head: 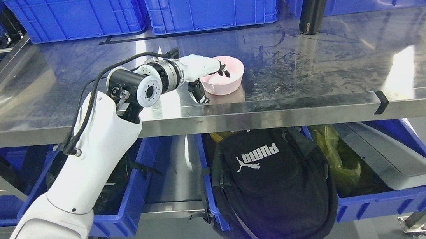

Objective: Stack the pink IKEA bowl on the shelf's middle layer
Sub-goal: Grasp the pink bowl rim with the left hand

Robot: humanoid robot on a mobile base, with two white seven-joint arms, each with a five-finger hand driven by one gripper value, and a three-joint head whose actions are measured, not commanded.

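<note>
A pink bowl [228,79] stands upright on the steel middle shelf [310,71], near its front edge. My left hand [211,80] reaches in from the lower left and is open around the bowl's left rim. Its fingers [223,71] curl over the rim into the bowl, and the thumb [198,92] hangs clear of the outer wall. The bowl's bottom rests on the shelf surface. My right arm does not show.
Blue crates [211,2] line the back of the shelf. A black bottle [313,2] stands at the back right. Below, blue bins [392,199] hold a black backpack [272,184] and a yellow bag [335,154]. Black tape [381,102] marks the shelf's front lip.
</note>
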